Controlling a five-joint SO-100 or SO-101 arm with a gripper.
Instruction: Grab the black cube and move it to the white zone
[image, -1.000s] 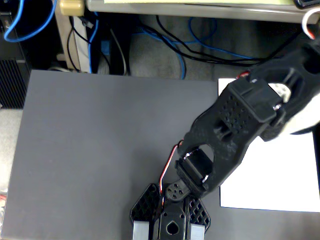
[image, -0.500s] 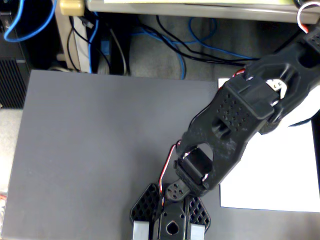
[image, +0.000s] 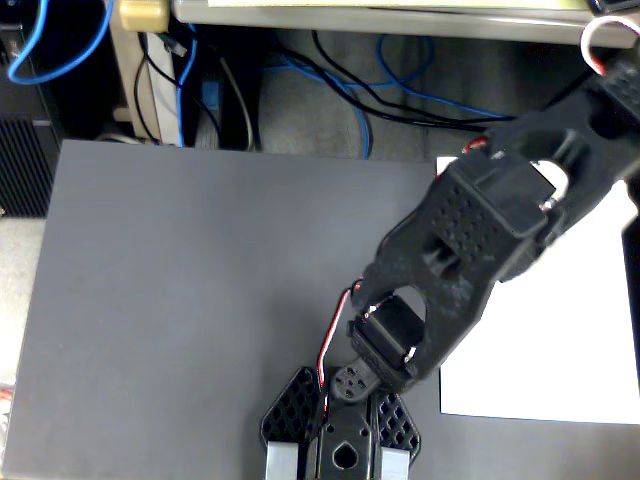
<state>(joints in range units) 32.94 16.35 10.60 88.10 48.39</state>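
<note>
Arm (image: 470, 240) reached out from its base at bottom centre, diagonally up to upper right of the frame. Pincer (image: 343, 462) was at the far end, toward the upper right. Its tips were cut off by the frame edge, so can't tell whether it was released, clenched or grasping anything.

Black block: couldn't pick it out anywhere. Nothing dark & spongy lay on the bare mat or on the white sheet (image: 560, 350). It was probably hidden under the pincer or just out of frame at the bottom, but that's a guess.

White sheet lay at the right of the frame, partly covered by the arm, its lower left corner near the arm's base. Cables (image: 330, 90) ran across the floor along the top, beyond the mat.

Step in hand, as I judged it: arm stretched out toward the upper right, w/ no block on the sheet yet. Next move would need a firm squeeze on the block, a lift clear of the mat, then a swing toward the right of the frame and a release well inside the sheet's edge.
</note>
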